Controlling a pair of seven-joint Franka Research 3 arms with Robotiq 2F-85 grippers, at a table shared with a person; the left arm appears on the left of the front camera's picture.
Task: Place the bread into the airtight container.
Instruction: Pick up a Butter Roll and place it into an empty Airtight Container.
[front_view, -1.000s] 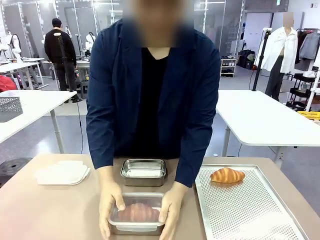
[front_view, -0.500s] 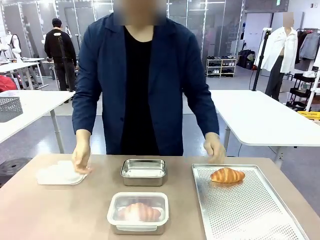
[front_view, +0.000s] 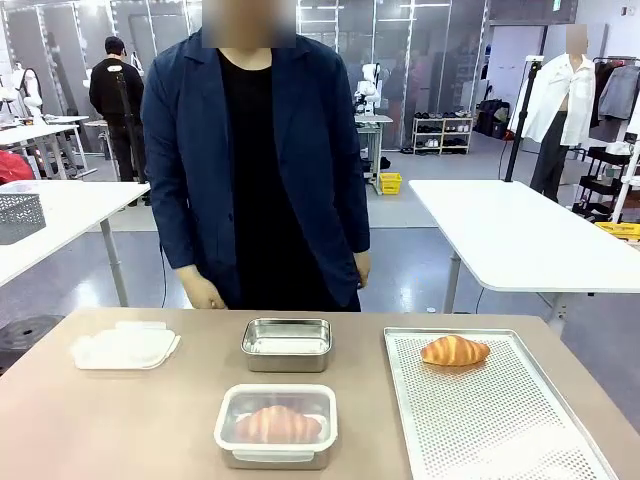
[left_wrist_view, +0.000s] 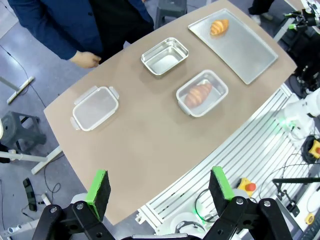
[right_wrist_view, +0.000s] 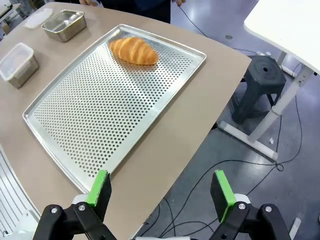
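Observation:
A croissant-shaped bread lies at the far end of the perforated metal tray on the table's right. An open, empty steel container stands mid-table, and nearer me a second container holds another bread under a clear lid. A loose white lid lies at the left. From high above the near edge, my left gripper is open, looking down on the lidded container and the empty one. My right gripper is open, low above the table's right corner and the tray with the bread.
The person stands upright at the far side, hands hanging at the table edge, one hand near the loose lid. Bare tabletop lies at front left. Other white tables stand behind.
The person took both hands off the lidded container, straightened up and drew back, hands now down at the far edge. The containers, tray and bread stayed put.

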